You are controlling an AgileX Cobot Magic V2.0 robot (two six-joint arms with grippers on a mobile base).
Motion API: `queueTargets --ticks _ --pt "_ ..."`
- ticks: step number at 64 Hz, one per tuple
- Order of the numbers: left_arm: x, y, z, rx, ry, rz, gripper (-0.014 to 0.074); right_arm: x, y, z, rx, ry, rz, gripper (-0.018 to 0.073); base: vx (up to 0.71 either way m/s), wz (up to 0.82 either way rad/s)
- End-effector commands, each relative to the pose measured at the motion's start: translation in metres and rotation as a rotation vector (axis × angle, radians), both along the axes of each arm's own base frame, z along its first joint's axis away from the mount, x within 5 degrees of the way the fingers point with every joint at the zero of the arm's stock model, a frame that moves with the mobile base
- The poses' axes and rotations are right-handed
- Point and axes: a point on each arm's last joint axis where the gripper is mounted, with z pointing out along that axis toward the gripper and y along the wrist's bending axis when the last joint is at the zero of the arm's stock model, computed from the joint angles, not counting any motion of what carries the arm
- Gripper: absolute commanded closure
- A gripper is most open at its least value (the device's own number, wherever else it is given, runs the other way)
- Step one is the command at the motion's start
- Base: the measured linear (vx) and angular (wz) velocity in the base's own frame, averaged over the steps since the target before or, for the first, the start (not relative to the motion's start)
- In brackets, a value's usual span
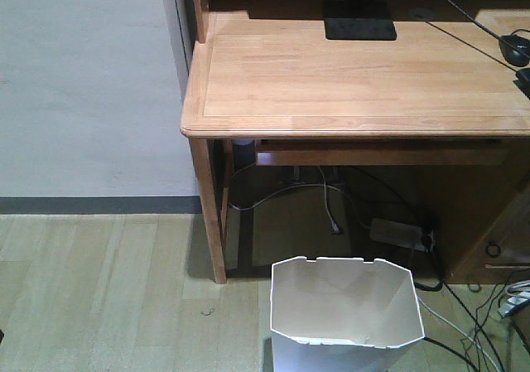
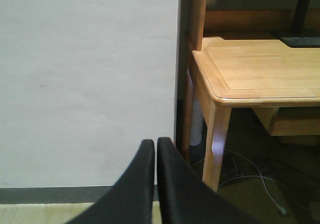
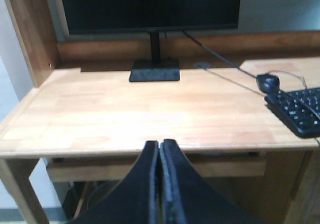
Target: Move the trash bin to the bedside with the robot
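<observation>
The white trash bin (image 1: 344,314) with its angular notched rim stands on the floor at the bottom of the front view, just before the wooden desk. No bed or bedside shows in any view. My left gripper (image 2: 155,143) is shut with nothing between its black fingers; it faces the white wall beside the desk's left leg. My right gripper (image 3: 160,144) is shut and empty too, held higher than the desk's front edge. Neither gripper appears in the front view, and neither touches the bin.
A wooden desk (image 1: 356,82) fills the upper front view, with a monitor stand (image 3: 154,72), keyboard (image 3: 296,108) and mouse (image 3: 267,81). Cables and a power strip (image 1: 402,233) lie under it. A white wall (image 1: 83,82) with dark skirting is left; wood-look floor (image 1: 99,289) below.
</observation>
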Motion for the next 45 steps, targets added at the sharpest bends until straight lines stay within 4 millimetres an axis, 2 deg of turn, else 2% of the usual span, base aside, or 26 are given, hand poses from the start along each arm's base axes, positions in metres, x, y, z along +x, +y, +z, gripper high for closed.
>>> queueTargets --ticks 1,10,19,36,45 --pt "0.0007 -0.0001 0.0007 -0.007 -0.065 0.0 0.0602 0.0035 0.0001 0.0173 -0.005 -0.093 0.003 0.0565 0.0 0.0" --pt "0.0007 -0.0001 0.0007 -0.007 -0.065 0.0 0.0602 0.0035 0.0 0.0174 -0.023 -0.093 0.004 0.0536 0.0 0.0" --pt "0.0007 -0.0001 0.0007 -0.007 -0.065 0.0 0.0602 0.0035 -0.0002 0.0173 -0.034 -0.092 0.005 0.0446 0.0 0.0" --pt "0.0007 -0.0001 0.0007 -0.007 -0.065 0.0 0.0602 0.0034 -0.0002 0.017 -0.034 -0.089 0.004 0.0169 0.0 0.0" --pt "0.0007 -0.0001 0.0007 -0.007 -0.065 0.0 0.0602 0.0034 -0.0002 0.017 -0.034 -0.09 0.004 0.0067 0.0 0.0"
